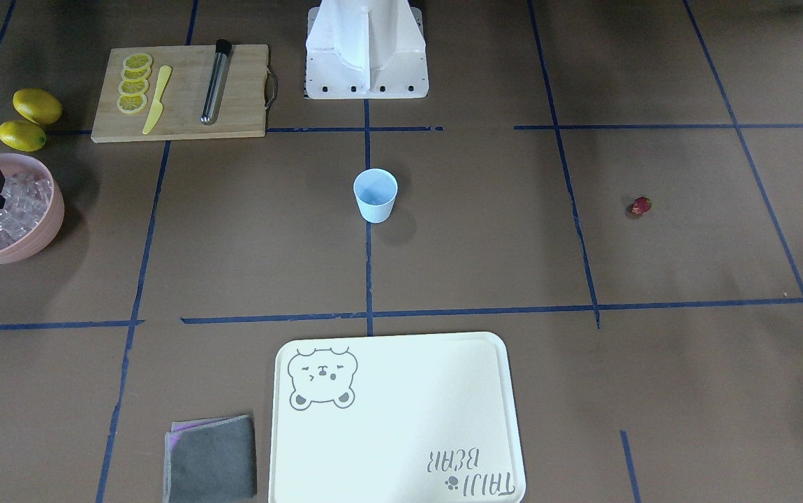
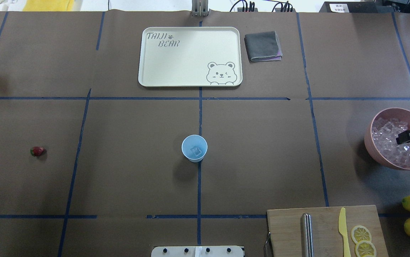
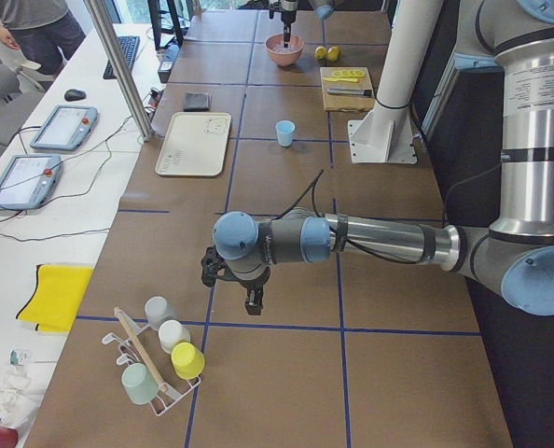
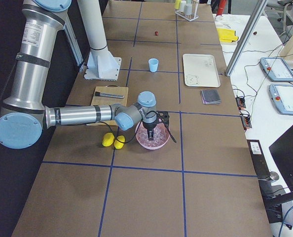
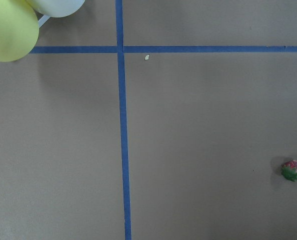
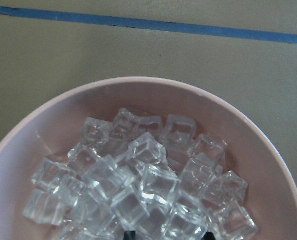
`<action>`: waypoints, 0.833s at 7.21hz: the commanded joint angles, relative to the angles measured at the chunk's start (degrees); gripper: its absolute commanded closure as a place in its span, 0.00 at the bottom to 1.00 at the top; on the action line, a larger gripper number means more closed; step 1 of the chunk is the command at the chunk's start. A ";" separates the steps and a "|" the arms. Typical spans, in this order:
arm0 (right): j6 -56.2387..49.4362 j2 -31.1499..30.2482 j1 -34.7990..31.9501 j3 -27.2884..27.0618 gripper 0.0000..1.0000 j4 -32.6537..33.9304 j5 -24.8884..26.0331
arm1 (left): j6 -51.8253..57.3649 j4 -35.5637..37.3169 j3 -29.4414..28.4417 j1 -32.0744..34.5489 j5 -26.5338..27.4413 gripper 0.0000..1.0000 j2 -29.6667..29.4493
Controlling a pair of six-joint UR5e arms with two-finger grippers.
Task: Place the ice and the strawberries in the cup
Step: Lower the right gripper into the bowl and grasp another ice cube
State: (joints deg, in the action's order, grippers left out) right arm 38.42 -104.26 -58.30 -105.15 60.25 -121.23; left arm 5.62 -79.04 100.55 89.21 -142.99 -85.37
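Right arm: right claw (image 2: pixel 403 138) is down inside the pink bowl (image 1: pixel 45 230), tips at the ice (image 6: pixel 138 185) pile. The wrist view shows only dark tips at its bottom edge, but the claw is partly open.

Left arm: left claw (image 3: pixel 253 303) hangs over bare table near the cup rack (image 3: pixel 160 369). It shows only in the side view, wide open.

- Tray (image 2: pixel 190 35): well apart from both claws, far side of the table.
- Cutting board (image 1: pixel 234 105): near the right claw, robot side.
- Cloth (image 2: pixel 263 46): just beside the tray.
- Cup (image 2: pixel 194 148): upright, between the two claws, well apart from each. It looks like one cube is inside.
- Lemons (image 1: pixel 37 106): just beside the bowl.
- Strawberry (image 2: pixel 37 151): lies on the table on the left claw's side, at the lower right of its wrist view, not held.
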 commanded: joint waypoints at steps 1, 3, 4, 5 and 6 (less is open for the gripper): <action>-0.28 -0.07 -0.15 -0.06 0.87 -0.04 0.03 | 0.00 0.03 0.00 0.00 -0.01 0.00 0.03; -0.45 0.11 -1.19 -0.58 0.96 0.05 -0.15 | 0.00 0.03 0.00 0.00 -0.01 0.00 0.03; -0.54 0.28 -3.03 -1.80 0.96 0.13 -0.76 | 0.00 0.03 0.00 -0.09 -0.01 0.00 -0.06; -0.54 0.81 -4.53 -3.91 0.96 0.92 -0.94 | 0.00 0.03 0.00 -0.09 -0.01 0.00 0.03; -0.45 1.07 -4.98 -5.41 0.96 1.01 -1.29 | 0.00 0.03 0.00 0.00 -0.01 0.00 0.03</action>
State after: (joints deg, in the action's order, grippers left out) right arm 37.92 -103.58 -62.20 -108.59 60.92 -122.12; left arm 5.62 -79.01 100.55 89.15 -143.00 -85.37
